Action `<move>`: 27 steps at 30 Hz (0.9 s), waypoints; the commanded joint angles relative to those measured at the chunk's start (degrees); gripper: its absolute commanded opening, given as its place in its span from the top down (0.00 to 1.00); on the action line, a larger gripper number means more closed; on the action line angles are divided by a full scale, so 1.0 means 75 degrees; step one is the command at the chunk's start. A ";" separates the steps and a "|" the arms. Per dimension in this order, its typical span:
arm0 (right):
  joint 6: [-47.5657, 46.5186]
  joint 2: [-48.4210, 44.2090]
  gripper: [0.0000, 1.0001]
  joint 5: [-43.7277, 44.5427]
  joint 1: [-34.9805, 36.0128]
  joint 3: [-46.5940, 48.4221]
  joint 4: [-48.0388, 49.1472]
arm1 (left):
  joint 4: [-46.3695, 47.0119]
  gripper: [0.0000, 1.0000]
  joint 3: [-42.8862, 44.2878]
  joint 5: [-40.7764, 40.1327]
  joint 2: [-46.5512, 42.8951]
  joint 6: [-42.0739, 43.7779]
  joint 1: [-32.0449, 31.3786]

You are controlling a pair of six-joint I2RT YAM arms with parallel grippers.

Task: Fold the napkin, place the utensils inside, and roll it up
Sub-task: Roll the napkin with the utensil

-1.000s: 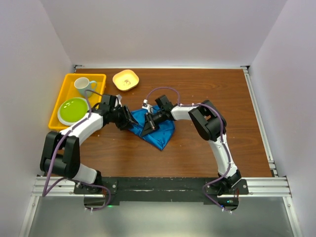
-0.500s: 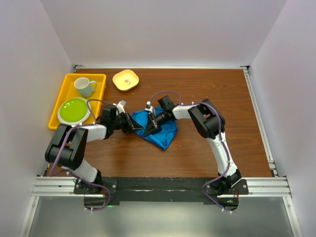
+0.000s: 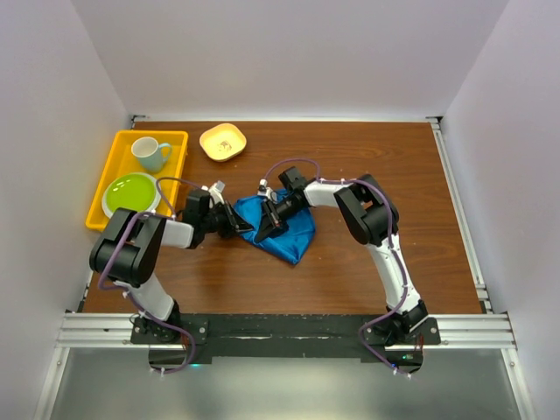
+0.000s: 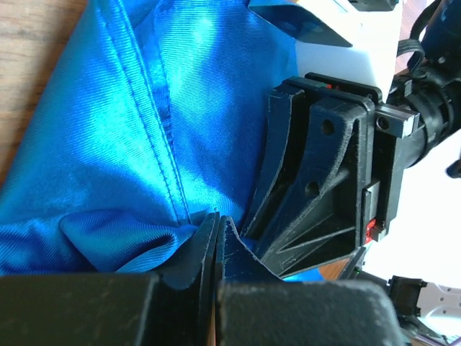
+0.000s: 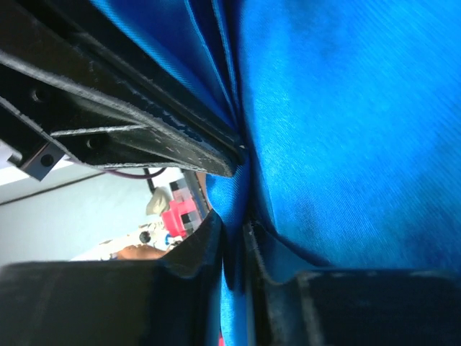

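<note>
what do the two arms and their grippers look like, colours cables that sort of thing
The left arm and right arm have white links, bulky black joints and black bases. A thin purple cable loops along each. The left gripper and right gripper are matte black plastic with tapered fingers; the right one's body shows triangular ribbing.

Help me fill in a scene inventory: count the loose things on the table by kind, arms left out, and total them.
napkin, blue: 1
tray, yellow: 1
mug, pale blue: 1
plate, green: 1
plate, white: 1
bowl, yellow: 1
Total: 6
No cutlery shows in any view.
</note>
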 commanded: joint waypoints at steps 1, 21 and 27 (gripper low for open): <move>-0.1042 -0.0069 0.75 0.1868 -0.0056 0.0317 -0.1655 | -0.0371 1.00 -0.0398 -0.0943 0.0380 0.0650 0.0033; -0.3036 -0.2447 0.28 0.5116 0.0389 0.1081 -0.3931 | -0.0851 1.00 -0.0035 -0.0826 0.0580 0.1002 0.0033; -0.2930 -0.3046 0.34 0.4812 0.0447 -0.0430 -0.3169 | -0.1061 1.00 0.0129 -0.0779 0.0638 0.1037 0.0033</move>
